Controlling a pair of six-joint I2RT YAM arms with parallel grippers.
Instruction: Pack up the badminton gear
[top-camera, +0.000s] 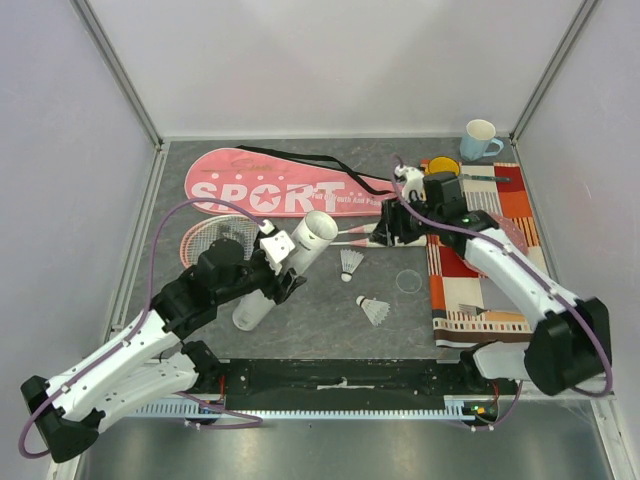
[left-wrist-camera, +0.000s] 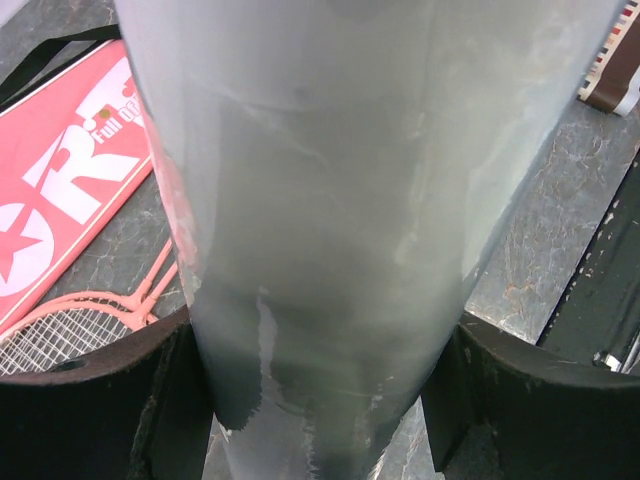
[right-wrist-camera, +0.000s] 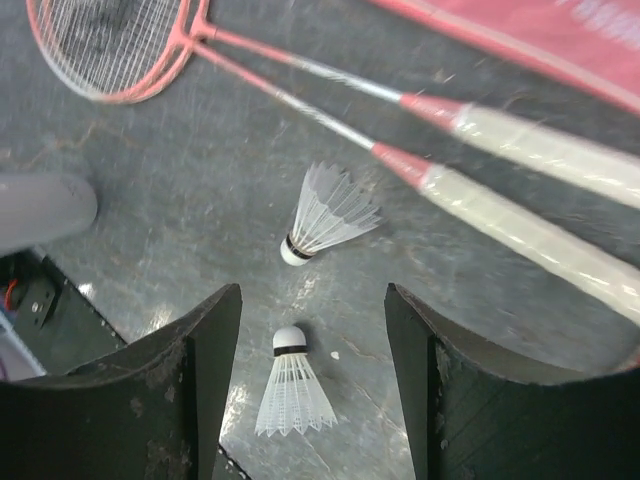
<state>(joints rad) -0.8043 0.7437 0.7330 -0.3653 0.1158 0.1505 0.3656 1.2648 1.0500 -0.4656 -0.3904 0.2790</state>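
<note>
SPORT bag (top-camera: 270, 190) lies flat at the table's (top-camera: 330, 335) 12 o'clock, two rackets (top-camera: 215, 238) just at its 6, tube (top-camera: 310, 238) left of centre with its open end pointing 1 o'clock and the left gripper (left-wrist-camera: 320, 400) clamped on it, right gripper (right-wrist-camera: 313, 300) spread wide and empty, two shuttlecocks (top-camera: 351, 263) at its 7.

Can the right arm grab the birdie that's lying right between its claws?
Probably yes. The right end effector is open, and in its wrist view the shuttlecock lies between the fingers, with nothing on top of it or in the way.

Pink bag (top-camera: 262, 186) (white-lettered), white tube (top-camera: 312, 238)
</note>
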